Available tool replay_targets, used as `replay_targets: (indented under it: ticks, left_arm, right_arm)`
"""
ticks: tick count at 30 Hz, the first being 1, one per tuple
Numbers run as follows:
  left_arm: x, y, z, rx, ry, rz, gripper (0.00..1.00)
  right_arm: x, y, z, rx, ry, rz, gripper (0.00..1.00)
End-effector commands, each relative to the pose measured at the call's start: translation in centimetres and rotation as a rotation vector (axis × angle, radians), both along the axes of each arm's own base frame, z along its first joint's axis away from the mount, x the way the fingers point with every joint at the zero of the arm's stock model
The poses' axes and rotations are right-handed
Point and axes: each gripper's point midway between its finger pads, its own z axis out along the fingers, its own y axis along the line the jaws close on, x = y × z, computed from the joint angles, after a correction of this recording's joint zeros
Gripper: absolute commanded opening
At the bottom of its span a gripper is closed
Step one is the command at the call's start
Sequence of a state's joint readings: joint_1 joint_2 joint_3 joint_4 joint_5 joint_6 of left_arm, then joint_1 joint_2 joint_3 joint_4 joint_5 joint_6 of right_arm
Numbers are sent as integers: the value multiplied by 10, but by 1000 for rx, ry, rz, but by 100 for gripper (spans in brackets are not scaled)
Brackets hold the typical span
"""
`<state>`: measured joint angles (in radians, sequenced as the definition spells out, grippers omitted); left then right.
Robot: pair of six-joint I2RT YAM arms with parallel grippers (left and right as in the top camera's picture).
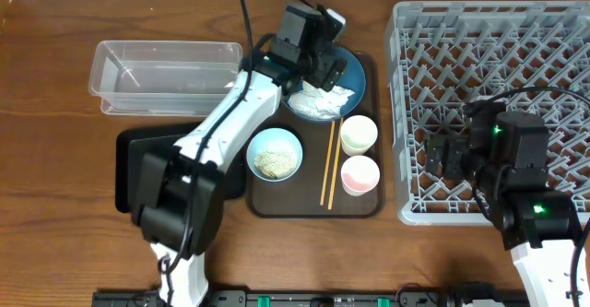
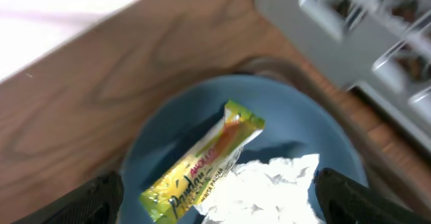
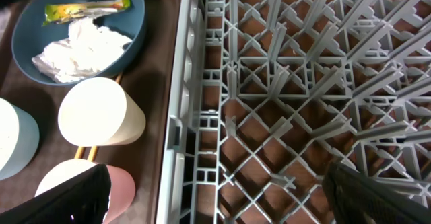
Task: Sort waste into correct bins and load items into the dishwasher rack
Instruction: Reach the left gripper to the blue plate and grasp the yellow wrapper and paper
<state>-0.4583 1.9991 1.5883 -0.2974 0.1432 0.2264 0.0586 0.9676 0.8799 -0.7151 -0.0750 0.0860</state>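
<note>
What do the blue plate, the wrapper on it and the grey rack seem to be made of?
The blue plate is probably glazed ceramic or melamine: smooth, even colour, soft sheen. The wrapper looks like thin printed plastic film: glossy and creased. The grey rack looks like matte moulded plastic: a uniform lattice with ribs.

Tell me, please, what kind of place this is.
Probably a staged dish-clearing station, perhaps in a laboratory, not a real kitchen. A grey dishwasher rack, a brown serving tray with a used bowl, and a clear tub stand on a plain wooden table.
</note>
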Motion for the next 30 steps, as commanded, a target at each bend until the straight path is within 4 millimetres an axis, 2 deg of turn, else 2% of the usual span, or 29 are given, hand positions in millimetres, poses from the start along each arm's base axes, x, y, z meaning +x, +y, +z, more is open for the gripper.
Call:
replay_targets:
  ticks: [1,16,22,27,30]
  left_arm:
    - [2,0,-27,41,30,-22,93]
    - [-3,3,-97,100,149,-24,92]
    - [-2,3,-101,102,154,-24,68]
    - [0,3,-100,100,143,-21,36]
    - [0,3,-99,100,143,-21,20]
  right_arm:
    - [2,-3,11,-5,-28,0,99]
    - [2,-3,11,-5,-28,0,99]
    - [2,-3,11,-5,-28,0,99]
    - [2,-3,11,-5,-27,0,99]
    - [2,-3,11,-5,-27,0,99]
